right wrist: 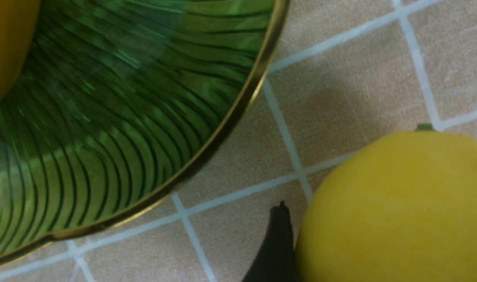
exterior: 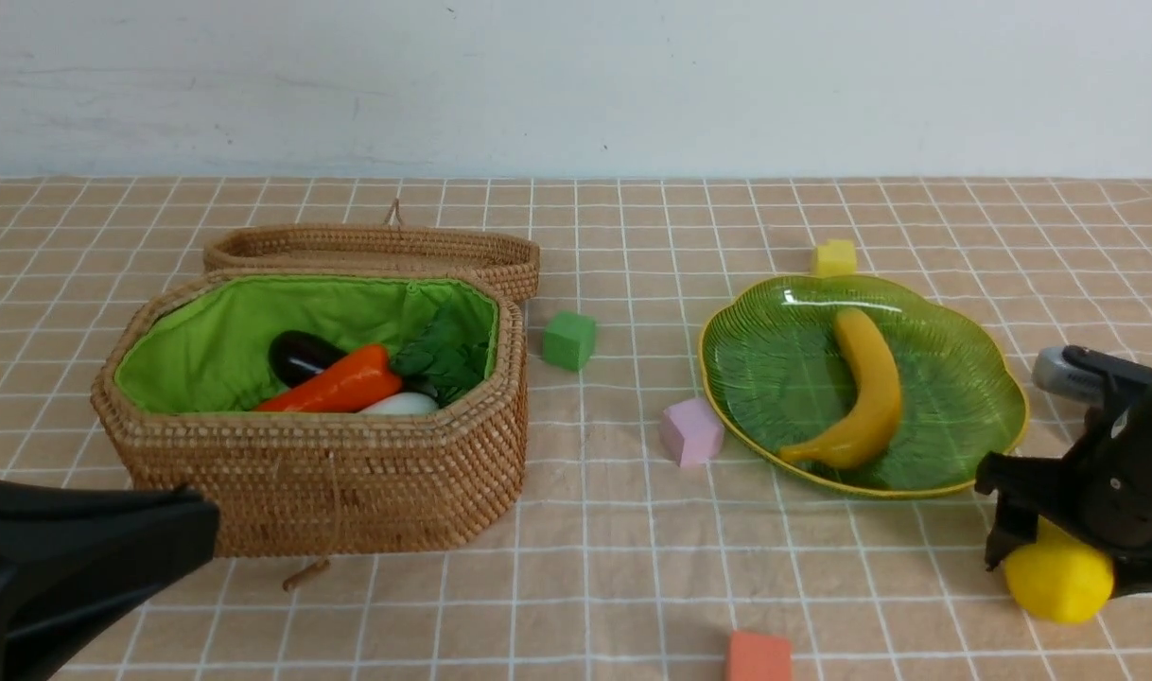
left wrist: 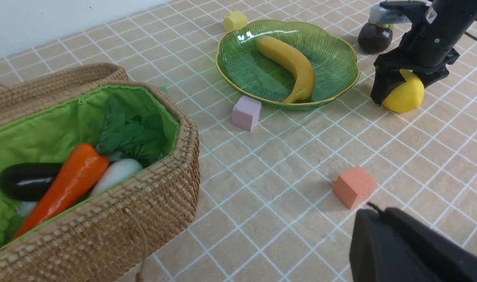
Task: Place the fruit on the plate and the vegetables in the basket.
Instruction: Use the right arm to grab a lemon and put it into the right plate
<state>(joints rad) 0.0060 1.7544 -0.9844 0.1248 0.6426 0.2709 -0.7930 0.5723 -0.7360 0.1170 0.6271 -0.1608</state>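
Note:
My right gripper (exterior: 1058,567) is open around the yellow lemon (exterior: 1058,579), low over the cloth just in front of the green glass plate (exterior: 765,369). One finger (right wrist: 275,250) is beside the lemon. The banana (exterior: 869,388) lies on the plate. The mangosteen (left wrist: 374,37) sits on the cloth behind the right arm and is hidden in the front view. The eggplant (exterior: 302,355), carrot (exterior: 340,383) and radish (exterior: 401,404) lie in the open wicker basket (exterior: 311,454). My left gripper (exterior: 183,530) is shut and empty, in front of the basket.
Foam cubes lie on the checked cloth: green (exterior: 568,340) beside the basket, pink (exterior: 691,432) against the plate's left rim, yellow (exterior: 834,257) behind the plate, orange (exterior: 758,657) at the front edge. The basket lid (exterior: 377,248) lies open behind the basket.

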